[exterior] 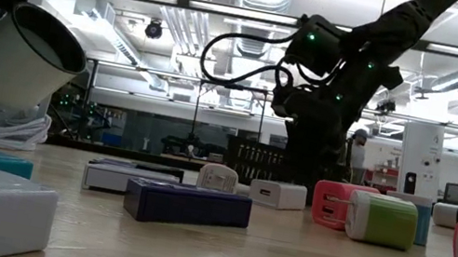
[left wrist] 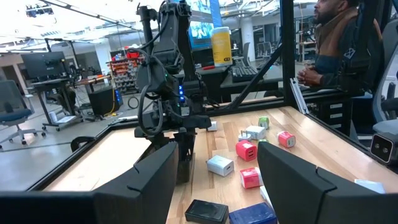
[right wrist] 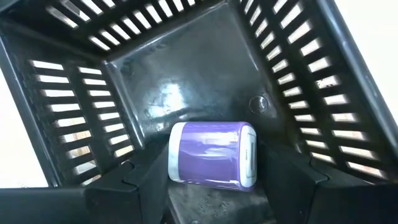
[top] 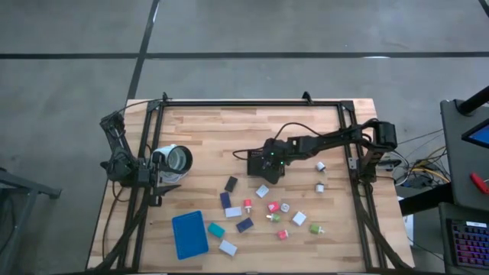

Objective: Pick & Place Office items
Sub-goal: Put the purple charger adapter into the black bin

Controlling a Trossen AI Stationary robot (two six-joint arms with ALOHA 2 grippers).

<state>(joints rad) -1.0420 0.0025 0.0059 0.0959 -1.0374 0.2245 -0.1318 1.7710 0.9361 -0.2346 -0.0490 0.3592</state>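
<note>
Both arms of the stationary robot were dark, near-black machines built of blocky jointed segments, mounted on a black tubular frame at the table's edges. A black cable looped in an arc off the right arm, whose wrist housing carried small green indicator lights. The left gripper's fingers were broad, matte black, angular plates with bevelled edges. The left arm showed thin exposed wiring.

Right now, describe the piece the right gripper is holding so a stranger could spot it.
Find the black slatted basket mid-table. Inside it, the right gripper is shut on a lilac charger block with white ends: the only piece in the basket.
</note>
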